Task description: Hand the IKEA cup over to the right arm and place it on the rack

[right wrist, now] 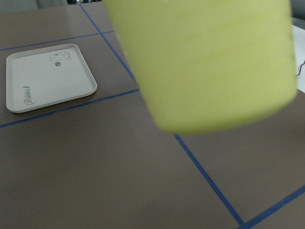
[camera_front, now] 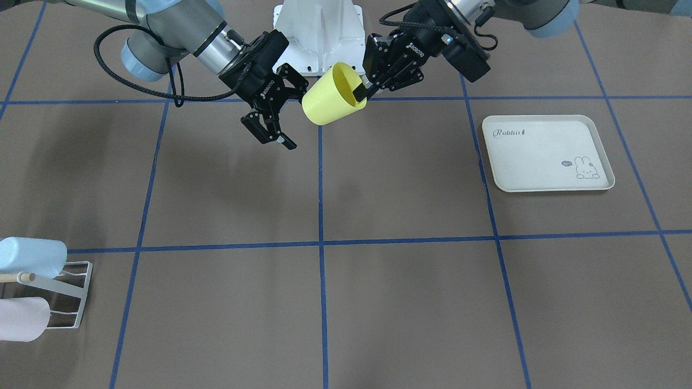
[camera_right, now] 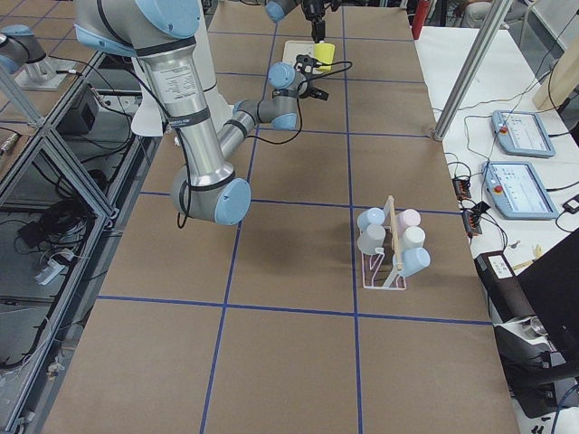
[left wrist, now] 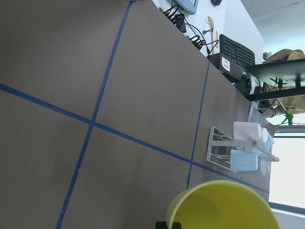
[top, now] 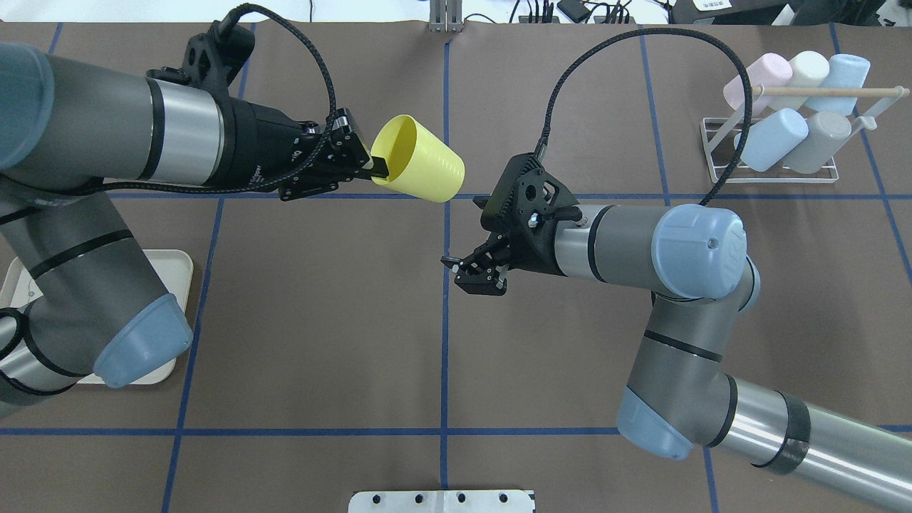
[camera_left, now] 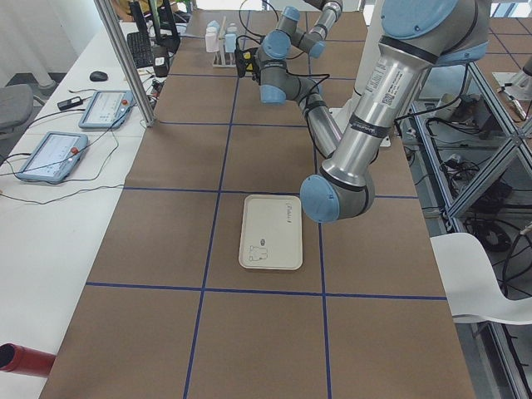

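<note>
1. Two hands are angled toward each other above the tabletop (camera_front: 378,189).
2. The yellow cup (top: 420,169) is pinched at its rim by the left hand (top: 377,169) and held tilted in mid-air.
3. The right hand (top: 467,274) is spread wide near the cup.
4. The rack (camera_front: 69,290) is set well apart.

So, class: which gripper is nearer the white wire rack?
Right. The right gripper hangs open mid-table, toward the rack; the left gripper, gripping the yellow cup, is farther off.
</note>
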